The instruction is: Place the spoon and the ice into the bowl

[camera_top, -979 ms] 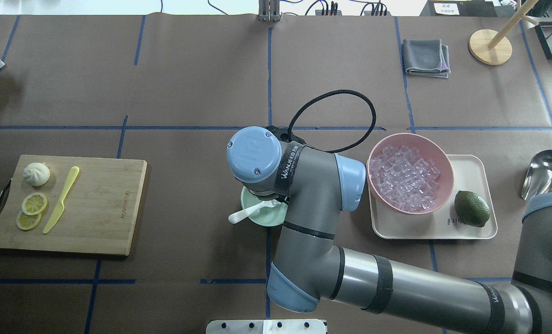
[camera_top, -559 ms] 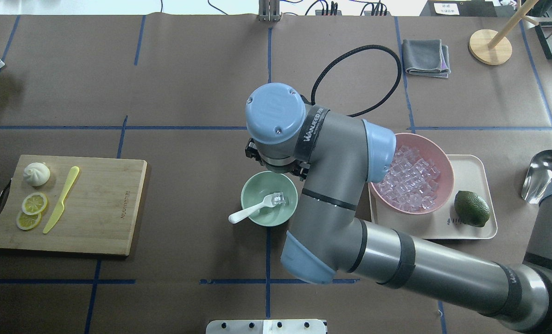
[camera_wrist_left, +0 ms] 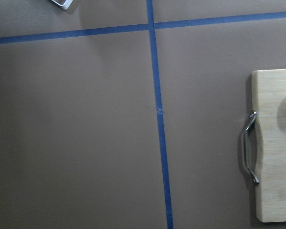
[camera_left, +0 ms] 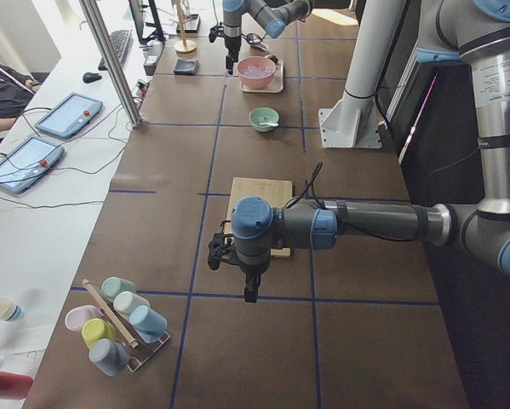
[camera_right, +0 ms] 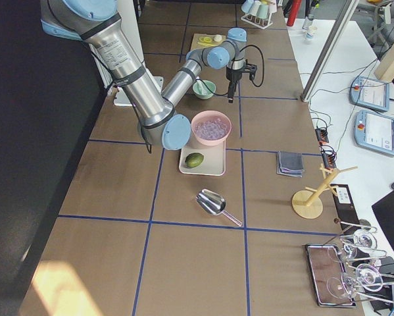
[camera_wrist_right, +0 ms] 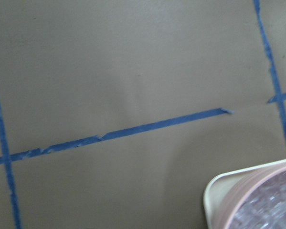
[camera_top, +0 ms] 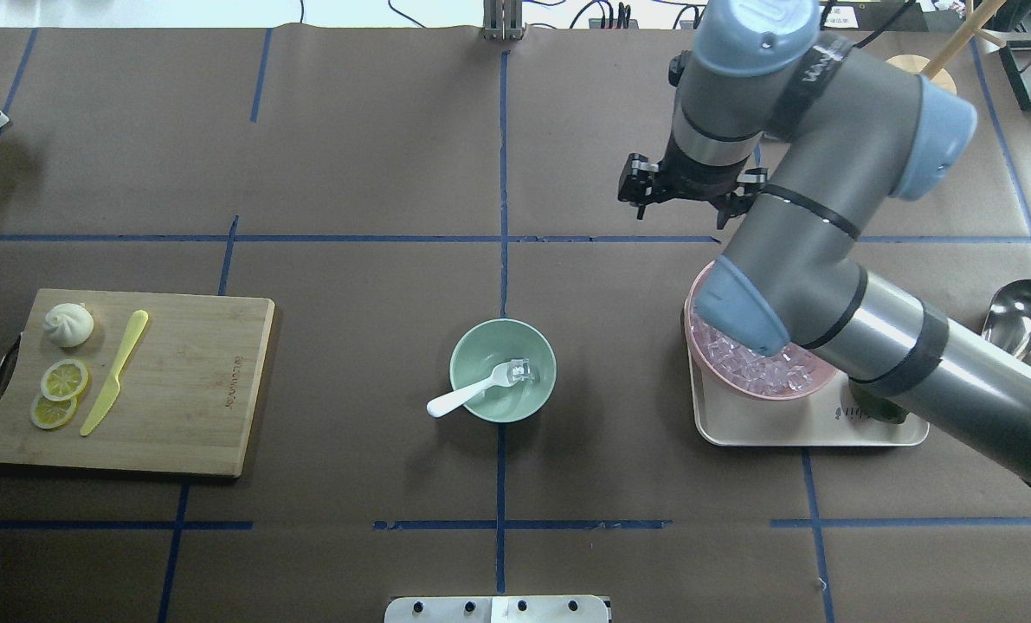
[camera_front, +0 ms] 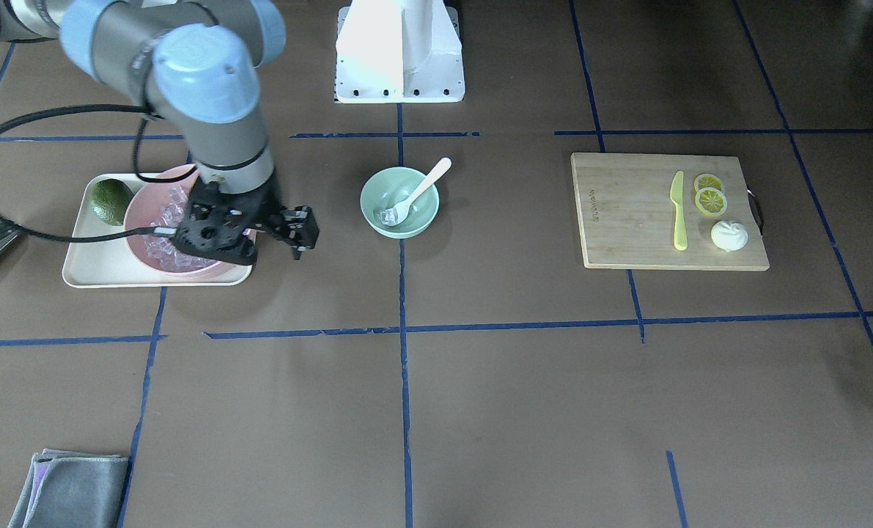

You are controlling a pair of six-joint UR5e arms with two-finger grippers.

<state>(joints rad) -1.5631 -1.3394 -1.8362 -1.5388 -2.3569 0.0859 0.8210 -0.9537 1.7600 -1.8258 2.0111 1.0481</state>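
Looking at the middle of the bench and finding the small mint-green bowl (camera_top: 460,368) there. Seeing the white spoon (camera_top: 467,397) already lying in it, scoop down inside, handle leaning on the rim and sticking out toward the left end of the bench. Spotting one clear ice cube (camera_top: 519,371) in the bowl too, right at the scoop end of the spoon.

Finding the right gripper (camera_front: 240,236) hanging high over the right half of the bench, just past the big pink bowl (camera_front: 131,233) on the side toward the far edge. Finding it wide open: seeing the black fingers spread apart under the wrist, but catching no fingers in the wrist view. Seeing nothing held there. Noticing a big pile of ice (camera_top: 753,368) waiting in the pink bowl, on a pale tray (camera_top: 723,430) beside a dark green avocado (camera_front: 110,199).

Finding the left gripper (camera_left: 251,291) only in the side view, hanging over the left end of the bench, past the wooden cutting board (camera_top: 195,407). Finding that one wide open too.

Judging the job as nearly done, maybe fully done: spoon in, one cube in. Guessing at more cubes being wanted. Leaving, in that case, another trip to the pink bowl and back to the green one.
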